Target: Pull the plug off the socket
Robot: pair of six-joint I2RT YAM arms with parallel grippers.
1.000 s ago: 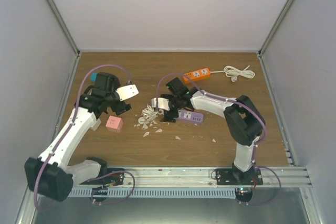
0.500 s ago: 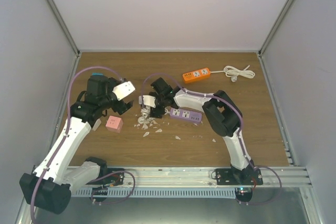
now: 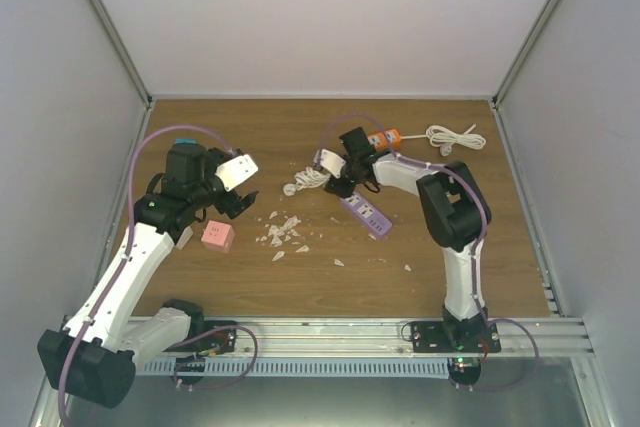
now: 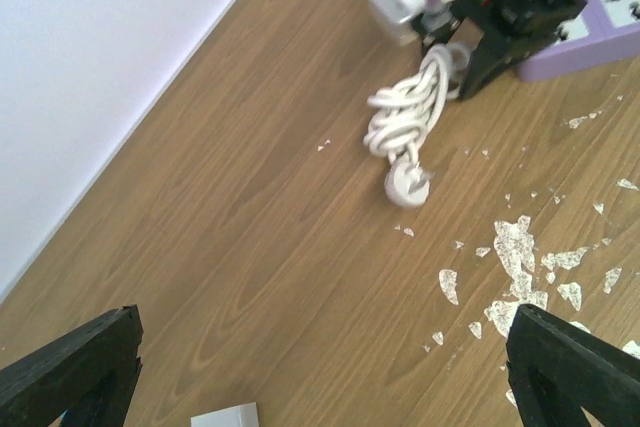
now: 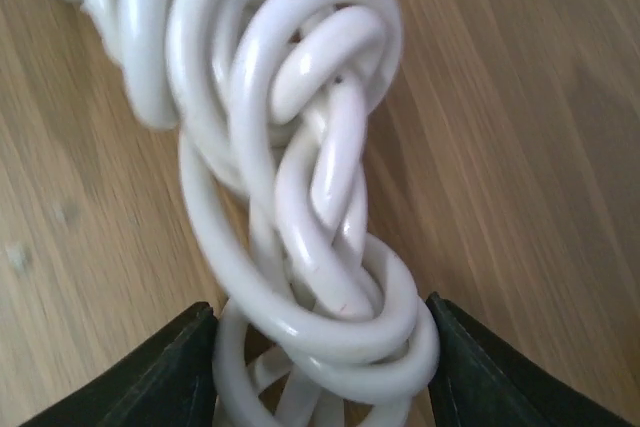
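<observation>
A white cable coil (image 5: 300, 197) fills the right wrist view, and my right gripper (image 5: 320, 367) is closing on it, one black finger on each side. From above, this gripper (image 3: 326, 178) is at the coil (image 3: 306, 179) left of the purple socket strip (image 3: 365, 213). The round white plug (image 4: 407, 185) at the coil's end rests on the wood, apart from the purple strip (image 4: 590, 27). My left gripper (image 3: 230, 203) hovers open at the left, its fingertips (image 4: 70, 367) wide apart with nothing between them.
White shards (image 3: 282, 231) litter the wood in the middle. A pink cube socket (image 3: 217, 236) lies beside the left arm. At the back stand an orange strip (image 3: 388, 137) and a second white cable (image 3: 455, 137). White walls enclose the table on three sides.
My right gripper began closing on the cable coil and moved it back and to the right, away from the shards. The purple strip swung round. The left arm rose slightly, then held still.
</observation>
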